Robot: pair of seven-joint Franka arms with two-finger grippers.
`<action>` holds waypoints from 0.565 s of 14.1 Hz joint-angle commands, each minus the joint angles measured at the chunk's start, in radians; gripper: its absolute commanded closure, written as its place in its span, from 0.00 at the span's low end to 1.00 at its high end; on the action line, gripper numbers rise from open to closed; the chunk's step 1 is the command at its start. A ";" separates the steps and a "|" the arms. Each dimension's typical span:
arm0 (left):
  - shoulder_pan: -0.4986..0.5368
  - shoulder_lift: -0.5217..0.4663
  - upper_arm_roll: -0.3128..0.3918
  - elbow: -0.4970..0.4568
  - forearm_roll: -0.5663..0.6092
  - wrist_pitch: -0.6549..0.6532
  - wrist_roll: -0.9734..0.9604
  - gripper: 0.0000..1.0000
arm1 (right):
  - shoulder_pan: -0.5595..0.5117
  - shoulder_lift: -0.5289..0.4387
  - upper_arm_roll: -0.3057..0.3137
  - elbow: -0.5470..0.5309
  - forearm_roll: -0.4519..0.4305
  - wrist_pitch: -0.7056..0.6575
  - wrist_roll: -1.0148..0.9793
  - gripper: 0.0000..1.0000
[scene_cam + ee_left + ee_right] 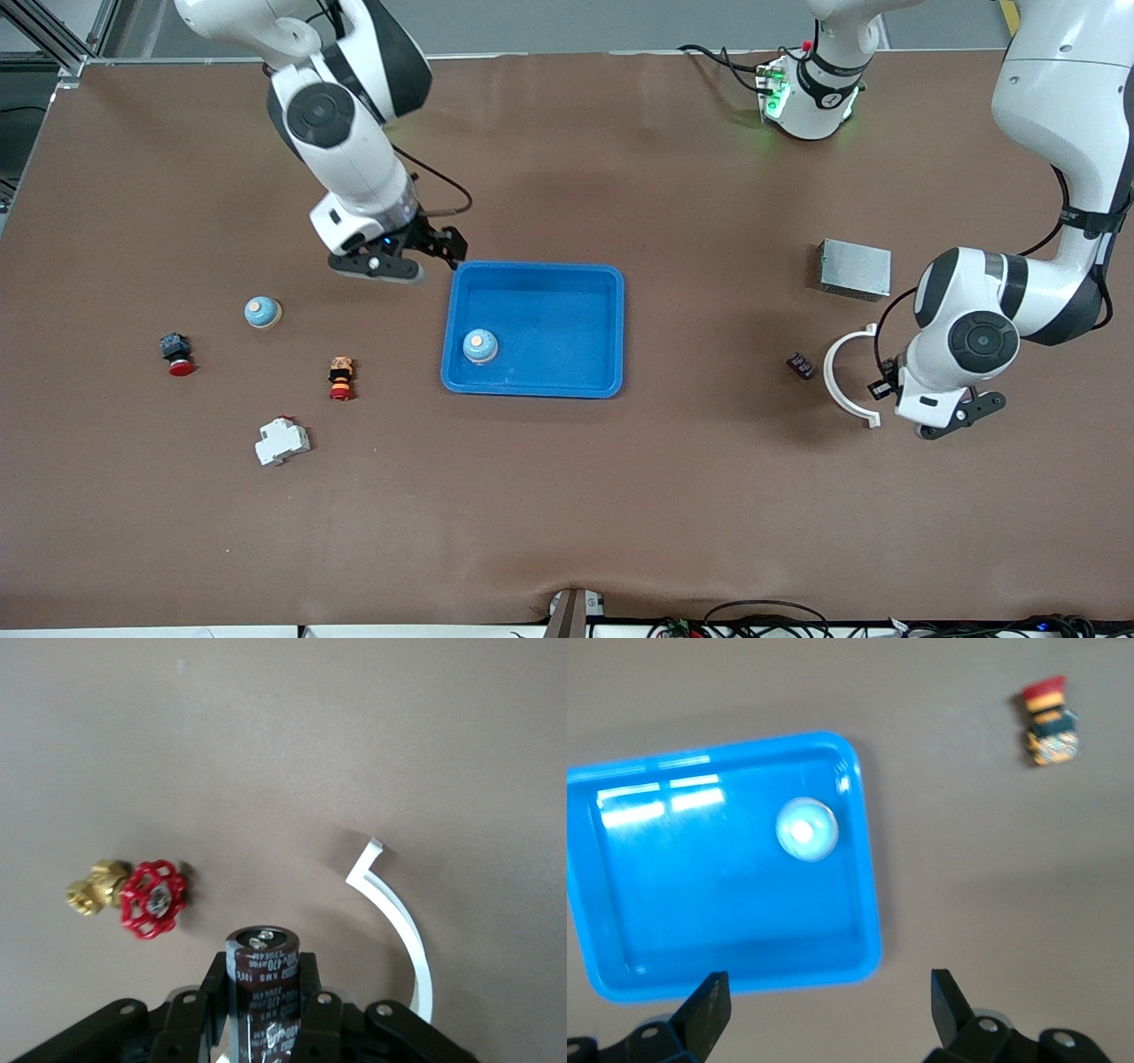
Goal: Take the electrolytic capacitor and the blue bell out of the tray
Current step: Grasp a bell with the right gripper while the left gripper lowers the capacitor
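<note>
From the front view, your right pincer hangs wide apart over the counter just beside the tray, whose blue bell lies nearer the camera than it. The left wrist view shows the left pincer clamped on the upright electrolytic capacitor (already out, over bare counter). In the right wrist view the bell is ahead, inside the rim.

The left arm reaches down low over the table toward its own end, wrist bent; the left gripper is clamped on a dark electrolytic capacitor, standing upright between the fingers; the right arm leans in from its base, the right gripper hanging above the table with fingers spread wide, holding nothing.
</note>
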State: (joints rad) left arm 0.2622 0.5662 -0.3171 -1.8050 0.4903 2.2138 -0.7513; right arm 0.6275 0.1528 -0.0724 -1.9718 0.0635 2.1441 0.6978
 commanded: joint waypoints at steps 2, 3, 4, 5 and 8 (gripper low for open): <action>0.017 0.015 -0.010 -0.046 0.050 0.064 0.007 1.00 | 0.011 0.250 -0.012 0.249 0.013 -0.018 0.017 0.00; 0.022 0.026 -0.010 -0.045 0.057 0.064 0.009 1.00 | 0.006 0.286 -0.010 0.273 0.013 -0.018 0.008 0.00; 0.023 0.031 -0.008 -0.043 0.063 0.064 0.016 1.00 | -0.003 0.319 -0.010 0.293 0.015 -0.016 0.005 0.00; 0.023 0.034 -0.008 -0.043 0.080 0.064 0.020 1.00 | -0.005 0.352 -0.010 0.312 0.015 -0.012 0.003 0.00; 0.020 0.034 -0.008 -0.050 0.125 0.055 0.020 1.00 | -0.009 0.436 -0.010 0.323 0.016 0.080 0.003 0.00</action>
State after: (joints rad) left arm 0.2718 0.6103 -0.3176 -1.8425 0.5788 2.2663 -0.7462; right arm 0.6231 0.5269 -0.0833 -1.6907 0.0636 2.1895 0.7000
